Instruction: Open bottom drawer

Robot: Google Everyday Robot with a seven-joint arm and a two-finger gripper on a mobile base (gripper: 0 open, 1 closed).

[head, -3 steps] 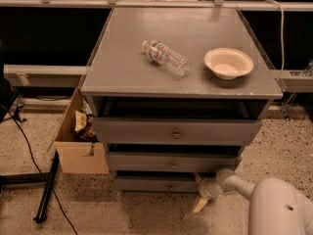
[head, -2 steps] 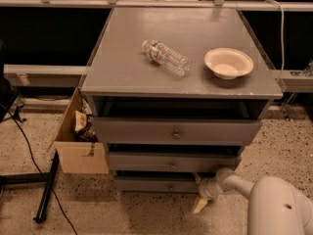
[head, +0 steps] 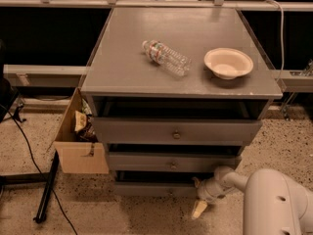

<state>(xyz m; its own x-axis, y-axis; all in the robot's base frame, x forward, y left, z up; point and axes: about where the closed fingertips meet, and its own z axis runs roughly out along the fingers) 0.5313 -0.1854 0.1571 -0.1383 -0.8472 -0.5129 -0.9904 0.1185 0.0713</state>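
The arm has shifted slightly from a second ago; the drawers and the loose items on top all sit where they did.

The grey cabinet [head: 122, 77] is a boxy unit with a flat, matte, faintly scuffed top. It stands on a speckled terrazzo floor [head: 146, 219]. Its three flat grey fronts step down one under another, each with a dark gap above it: the top drawer [head: 137, 131], the middle drawer [head: 142, 161], and the bottom drawer [head: 146, 188]. The bottom drawer is lowest, just above the floor, and its front shows as the slimmest strip.

The robot's arm [head: 274, 202] comes in from the lower right, a smooth, rounded, off-white shell. It narrows to the gripper [head: 198, 196], which sits at the right end of the bottom drawer's front, low by the floor, with a cream tip pointing down. It seems to touch that corner, but the angle is too poor to be sure. The gripper is open.

An open brown cardboard box [head: 80, 158] with clutter inside stands against the cabinet's left side. On the top, a shallow, round, cream bowl [head: 228, 62] sits to the right. A clear, ribbed plastic bottle [head: 166, 58] lies on its side near the middle, apart from the bowl.
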